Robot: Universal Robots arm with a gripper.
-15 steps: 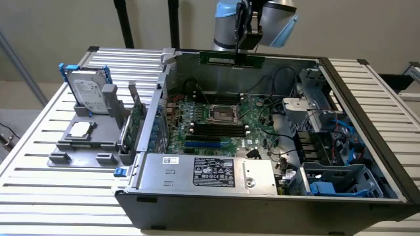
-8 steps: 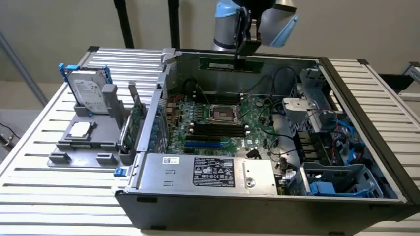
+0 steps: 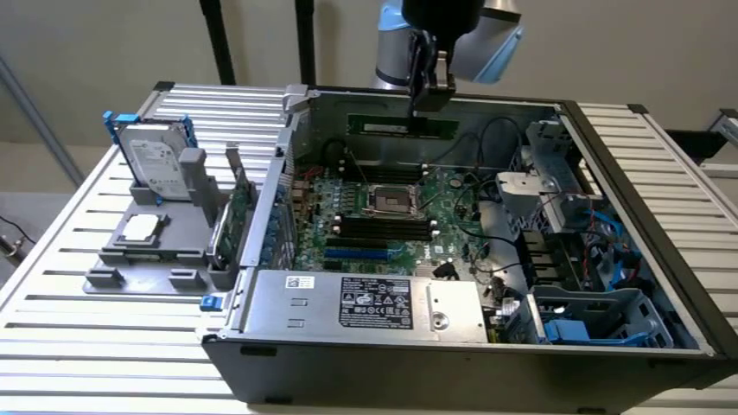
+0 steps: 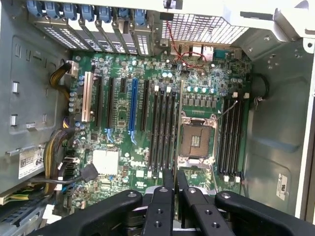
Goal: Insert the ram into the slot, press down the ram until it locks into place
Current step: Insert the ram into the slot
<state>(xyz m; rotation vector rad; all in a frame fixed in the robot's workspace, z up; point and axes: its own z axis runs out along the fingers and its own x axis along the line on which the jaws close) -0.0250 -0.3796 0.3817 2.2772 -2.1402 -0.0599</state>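
Grey metal computer case [image 3: 346, 363] is lying open; its green motherboard [image 3: 452, 206] is carrying long black plastic slots [image 3: 375, 226]. Black gripper [image 3: 429, 102] is clamping the thin green ram [image 3: 381, 128] mid-length near the far wall: likely light, stiff, fragile.

The case [image 3: 346, 376] is set on the table [image 3: 104, 363] toward the edge at the exterior view's right, with a fixture [image 3: 144, 255] beside it and a hard drive [image 3: 155, 160] stood at the fixture's far end. Inside the case the motherboard [image 4: 123, 162] is laid flat, with slots [image 4: 161, 130] flanking its processor socket [image 4: 195, 140]. The ram [image 3: 381, 128] is held by the gripper [image 3: 429, 108] near the far wall.
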